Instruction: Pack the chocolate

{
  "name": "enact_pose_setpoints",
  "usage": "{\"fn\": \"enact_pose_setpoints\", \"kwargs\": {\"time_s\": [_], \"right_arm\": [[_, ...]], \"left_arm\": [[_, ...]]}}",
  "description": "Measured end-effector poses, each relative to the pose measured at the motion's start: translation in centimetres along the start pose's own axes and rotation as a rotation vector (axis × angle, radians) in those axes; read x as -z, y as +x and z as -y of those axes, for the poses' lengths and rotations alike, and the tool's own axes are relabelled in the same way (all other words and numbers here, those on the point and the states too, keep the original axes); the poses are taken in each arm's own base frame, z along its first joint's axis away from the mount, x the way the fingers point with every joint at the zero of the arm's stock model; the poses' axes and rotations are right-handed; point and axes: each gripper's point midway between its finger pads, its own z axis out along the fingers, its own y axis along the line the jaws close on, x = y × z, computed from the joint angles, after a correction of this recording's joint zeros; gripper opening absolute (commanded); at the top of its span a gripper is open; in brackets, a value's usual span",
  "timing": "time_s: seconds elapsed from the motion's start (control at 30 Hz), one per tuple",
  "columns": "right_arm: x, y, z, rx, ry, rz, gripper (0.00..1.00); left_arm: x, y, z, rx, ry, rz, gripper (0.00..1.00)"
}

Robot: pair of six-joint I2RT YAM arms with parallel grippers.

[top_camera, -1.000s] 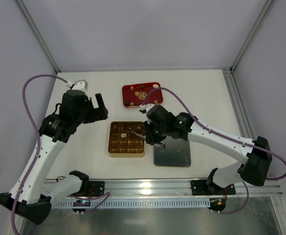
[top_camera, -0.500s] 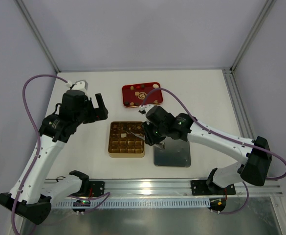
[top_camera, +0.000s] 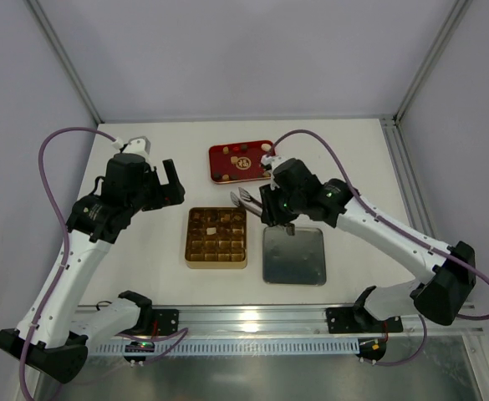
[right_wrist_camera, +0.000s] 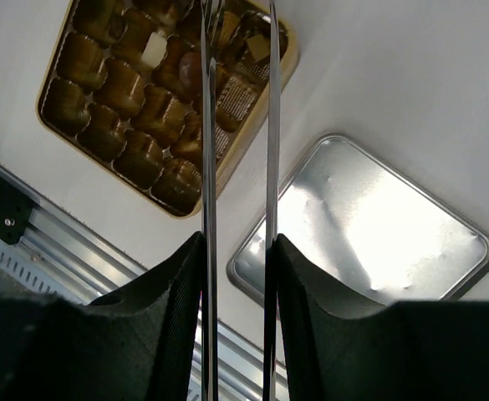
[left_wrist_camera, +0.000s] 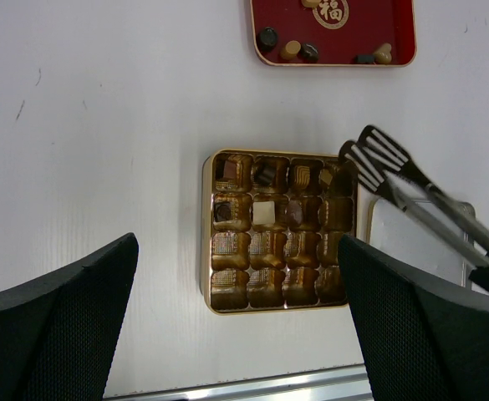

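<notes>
Several chocolate pieces [left_wrist_camera: 264, 212] sit in the upper cells of the gold box [top_camera: 189, 251], among them a cream square [right_wrist_camera: 153, 48]. More chocolate [left_wrist_camera: 290, 50] lies on the red tray [top_camera: 227, 154]. My right gripper [top_camera: 271, 210] is shut on metal tongs [left_wrist_camera: 394, 180], pressing their two arms [right_wrist_camera: 208, 167]. The tong tips [top_camera: 246, 198] hover over the box's far right corner, and nothing shows between them. My left gripper [left_wrist_camera: 236, 242] hangs wide open high above the box's left side, holding nothing.
A silver lid [top_camera: 293, 255] lies flat just right of the gold box, under my right wrist. An aluminium rail [top_camera: 252, 316] runs along the near table edge. Grey walls and frame posts enclose the table.
My right arm has swung back and to the right, lifting the tongs from over the box's middle to its far right corner. The left arm has not moved.
</notes>
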Motion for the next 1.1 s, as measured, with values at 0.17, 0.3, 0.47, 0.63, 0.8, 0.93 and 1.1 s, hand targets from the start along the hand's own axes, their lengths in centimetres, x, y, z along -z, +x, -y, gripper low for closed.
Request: {"fn": "enact_pose_setpoints", "kwargs": {"time_s": [0.17, 0.3, 0.47, 0.63, 0.8, 0.93, 1.1], "right_arm": [[1.4, -2.6, 5.4, -0.113, 0.066, 0.073, 0.4], [2.1, -4.0, 10.3, -0.218, 0.127, 0.114, 0.4], [2.1, -4.9, 17.2, -0.366, 0.218, 0.146, 0.4], [-0.1, -5.5, 23.2, -0.479, 0.293, 0.128, 0.4], [-2.7, -6.9, 28.6, -0.541, 0.361, 0.12, 0.4], [-3.9, -7.8, 31.7, -0.564, 0.408, 0.126, 0.41], [-5.5, -8.9, 34.7, -0.57, 0.448, 0.128, 0.44]], "left_arm": [[0.0, 0.1, 0.1, 0.0, 0.007, -0.003, 1.0], [0.0, 0.2, 0.3, 0.0, 0.017, -0.01, 1.0], [-0.4, 0.5, 0.9, 0.0, 0.05, -0.021, 1.0], [-1.0, 1.7, 1.5, -0.001, 0.091, -0.056, 1.0], [-1.3, 2.6, 2.1, -0.001, 0.132, -0.087, 1.0], [-1.6, 3.2, 2.4, -0.001, 0.156, -0.103, 1.0], [-1.8, 3.7, 2.7, 0.0, 0.177, -0.118, 1.0]]}}
